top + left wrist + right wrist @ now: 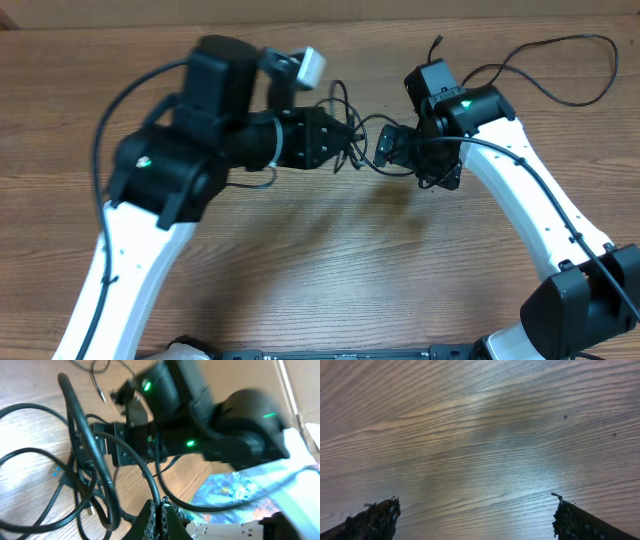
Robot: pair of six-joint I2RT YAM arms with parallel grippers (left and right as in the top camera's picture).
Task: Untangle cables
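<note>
On wood-grain table [320, 280], black cables [97, 462] tangled mid-table, L jaws closed, R jaws wide open

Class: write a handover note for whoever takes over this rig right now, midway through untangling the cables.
Left gripper: shut, apparently pinching a strand of the cables.
Right gripper: open, nothing between its fingers, facing the table.
Cables: some tangled in one clump between the grippers, one lying apart at the back right.
Done: clump not yet undone.
Left: pull the strands apart, lay each out alone.
</note>
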